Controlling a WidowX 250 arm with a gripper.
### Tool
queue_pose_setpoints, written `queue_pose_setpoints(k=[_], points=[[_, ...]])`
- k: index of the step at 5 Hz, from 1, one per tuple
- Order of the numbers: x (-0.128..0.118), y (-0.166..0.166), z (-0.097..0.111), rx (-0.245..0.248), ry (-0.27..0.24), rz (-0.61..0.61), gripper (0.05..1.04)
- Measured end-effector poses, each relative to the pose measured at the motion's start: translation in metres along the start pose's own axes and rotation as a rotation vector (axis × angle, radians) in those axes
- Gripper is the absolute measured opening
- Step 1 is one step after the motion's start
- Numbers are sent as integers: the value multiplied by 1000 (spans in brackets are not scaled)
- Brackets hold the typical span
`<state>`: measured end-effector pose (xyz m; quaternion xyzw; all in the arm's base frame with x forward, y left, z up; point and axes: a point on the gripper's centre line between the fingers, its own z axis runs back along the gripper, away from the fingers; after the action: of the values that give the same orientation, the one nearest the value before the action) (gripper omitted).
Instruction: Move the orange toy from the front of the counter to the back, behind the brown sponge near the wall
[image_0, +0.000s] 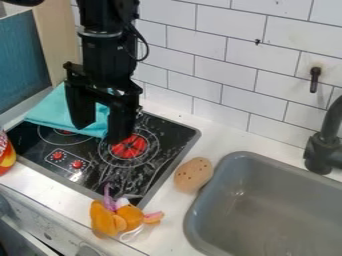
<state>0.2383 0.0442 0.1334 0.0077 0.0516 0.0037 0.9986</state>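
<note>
The black gripper (100, 131) hangs over the stove's left-back part, its fingers spread apart. A teal cloth (52, 111) lies over the back left corner of the black stove top (172, 135), and some of it shows behind and between the fingers. Whether they touch the cloth I cannot tell. Just right of the gripper is a red burner (129, 146). An orange plush toy (103, 218) with purple and white parts lies at the stove's front edge. Between stove and sink rests a brown potato-like object (194, 174) with dark spots.
The grey sink (257, 202) takes up the lower right, with a black faucet (325, 145) behind it. A red and yellow container (6, 154) stands at the left edge. White wall tiles (224, 75) rise behind the counter, with a black hook (314, 80) on them.
</note>
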Motion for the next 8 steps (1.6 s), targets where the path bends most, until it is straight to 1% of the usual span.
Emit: queue_pose_setpoints(k=[1,2,3,4,5,6,7,8], points=[[-1,-1,-6,-5,22,-2,1001],[-14,-13,-16,0,17,-146,1001],[-26,-24,-21,10,30,-208,1001],[-33,-29,-36,10,50,-273,1001],[-26,-35,-48,65,74,-347,1001],[-24,-37,-53,94,61,-395,1001],[-20,-40,-65,88,74,-423,1001],[-19,-42,-76,76,106,-428,1001]])
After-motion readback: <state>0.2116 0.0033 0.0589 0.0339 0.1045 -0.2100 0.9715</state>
